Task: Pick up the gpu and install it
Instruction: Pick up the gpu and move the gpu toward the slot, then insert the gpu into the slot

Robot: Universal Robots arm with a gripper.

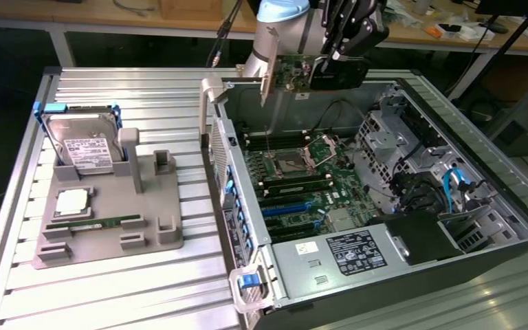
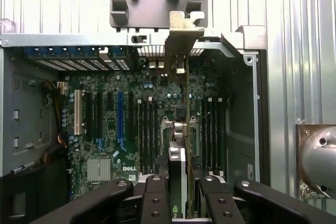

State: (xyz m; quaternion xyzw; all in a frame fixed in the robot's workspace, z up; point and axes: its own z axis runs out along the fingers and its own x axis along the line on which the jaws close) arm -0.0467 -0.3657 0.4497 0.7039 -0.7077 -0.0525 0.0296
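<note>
- The gpu [image 1: 287,71], a thin flat dark expansion card with a silver metal end bracket, hangs on edge above the open black tower computer case [image 1: 511,206], touching nothing below.
- The black fingers [image 2: 157,198] are partly closed, pinching the card's top edge; I'd guess this leaves its connector edge free to point down.
- The bracket end faces the case's rear wall, probably to meet the openings there.
- Beneath lies the green motherboard [image 1: 291,185]; its long blue slot [image 2: 120,119] sits aside from the card's line, so the card is not seated.
- Well apart on the ribbed aluminium surface [image 1: 154,89], a grey moulded tray [image 1: 108,242] holds a silver hard drive [image 1: 85,144] and a green RAM stick [image 1: 94,223].
</note>
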